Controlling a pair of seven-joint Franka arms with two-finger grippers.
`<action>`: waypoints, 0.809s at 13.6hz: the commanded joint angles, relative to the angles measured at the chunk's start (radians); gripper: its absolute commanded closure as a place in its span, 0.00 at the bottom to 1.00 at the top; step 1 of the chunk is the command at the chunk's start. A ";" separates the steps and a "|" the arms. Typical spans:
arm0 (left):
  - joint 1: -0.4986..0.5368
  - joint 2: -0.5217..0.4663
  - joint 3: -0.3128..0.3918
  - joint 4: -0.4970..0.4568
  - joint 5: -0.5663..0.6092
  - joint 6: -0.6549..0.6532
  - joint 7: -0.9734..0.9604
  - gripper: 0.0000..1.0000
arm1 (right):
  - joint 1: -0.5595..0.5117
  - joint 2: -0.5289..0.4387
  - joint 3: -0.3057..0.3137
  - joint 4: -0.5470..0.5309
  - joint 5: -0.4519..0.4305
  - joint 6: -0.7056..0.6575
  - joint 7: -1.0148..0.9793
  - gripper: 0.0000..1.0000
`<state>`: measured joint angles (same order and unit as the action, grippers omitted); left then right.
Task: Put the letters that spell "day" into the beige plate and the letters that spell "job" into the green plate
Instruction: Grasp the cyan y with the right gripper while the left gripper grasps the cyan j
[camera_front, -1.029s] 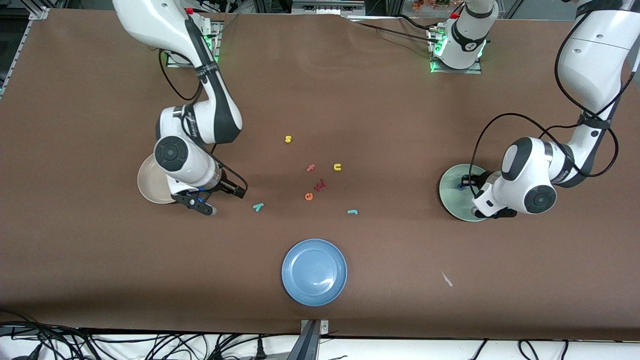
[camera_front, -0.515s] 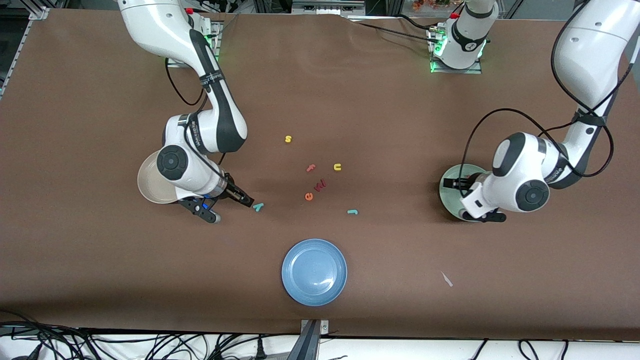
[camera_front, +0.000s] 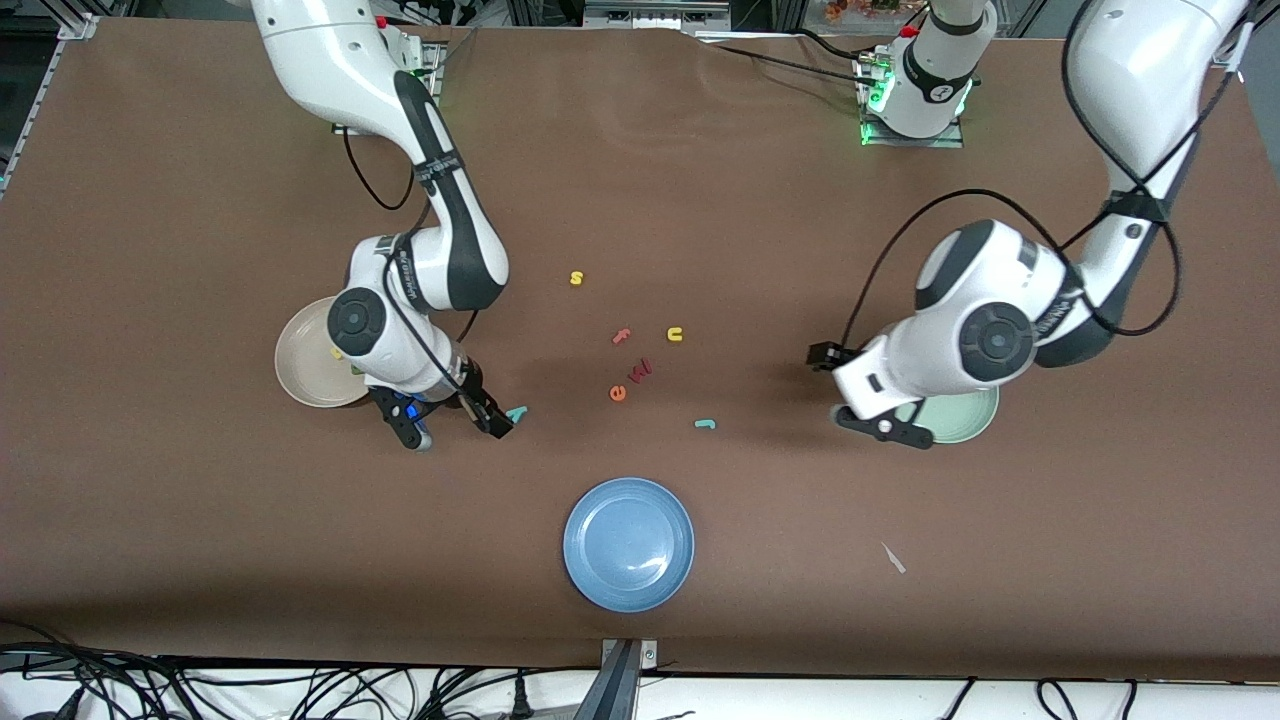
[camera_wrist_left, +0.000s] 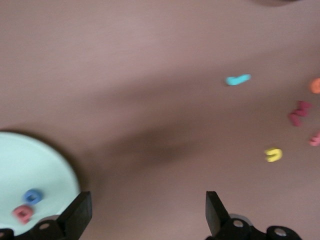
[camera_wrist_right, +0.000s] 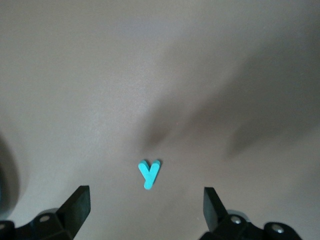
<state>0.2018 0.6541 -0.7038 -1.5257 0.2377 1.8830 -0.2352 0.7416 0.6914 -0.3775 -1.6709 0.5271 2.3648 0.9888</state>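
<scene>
The teal "y" (camera_front: 516, 412) (camera_wrist_right: 149, 173) lies on the table just ahead of my open right gripper (camera_front: 455, 430) (camera_wrist_right: 146, 210), close to one fingertip. Beside that arm sits the beige plate (camera_front: 300, 372), with the yellow "d" (camera_front: 337, 352) in it; the arm covers part of it. My left gripper (camera_front: 852, 392) (camera_wrist_left: 147, 215) is open and empty over bare table beside the green plate (camera_front: 965, 420) (camera_wrist_left: 30, 160). That plate holds the blue "o" (camera_wrist_left: 32, 196) and the red "b" (camera_wrist_left: 22, 213). The teal "j" (camera_front: 705, 424) (camera_wrist_left: 238, 79) lies between the two grippers.
In the table's middle lie a yellow "s" (camera_front: 576, 278), pink "f" (camera_front: 621, 336), yellow "u" (camera_front: 675, 334), red "w" (camera_front: 640, 370) and orange "e" (camera_front: 618, 393). A blue plate (camera_front: 628, 543) sits nearer the front camera. A white scrap (camera_front: 893, 558) lies toward the left arm's end.
The left gripper opened over the green plate and moved off it toward the table's middle. The right gripper moved from beside the beige plate over to the "y".
</scene>
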 joint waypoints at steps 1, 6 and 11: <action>-0.105 0.084 0.036 0.081 0.037 0.045 0.013 0.00 | 0.019 0.054 -0.005 0.027 0.025 0.027 0.047 0.00; -0.190 0.185 0.053 0.079 0.218 0.252 0.060 0.00 | 0.032 0.117 -0.003 0.095 0.028 0.025 0.111 0.02; -0.258 0.284 0.113 0.081 0.273 0.459 0.161 0.00 | 0.035 0.132 -0.003 0.097 0.033 0.025 0.108 0.09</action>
<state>0.0041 0.8899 -0.6348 -1.4869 0.4543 2.3124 -0.1119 0.7735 0.7981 -0.3737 -1.6053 0.5363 2.3914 1.0910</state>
